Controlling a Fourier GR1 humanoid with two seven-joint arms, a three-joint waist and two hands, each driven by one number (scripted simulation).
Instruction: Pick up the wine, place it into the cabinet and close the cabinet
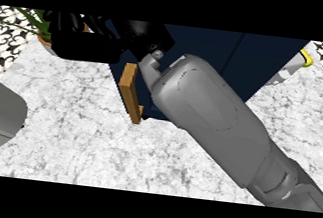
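- Right black hand reaches up-left past the dark navy cabinet; whether it is clamped on anything, I cannot tell
- Tan wooden door stands edge-on just below it, nearer this arm

Even, bright light on marble counter; cabinet interior dark; shadows faint

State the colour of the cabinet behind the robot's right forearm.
Dark navy blue; the cabinet shows best in the head view, the only view.
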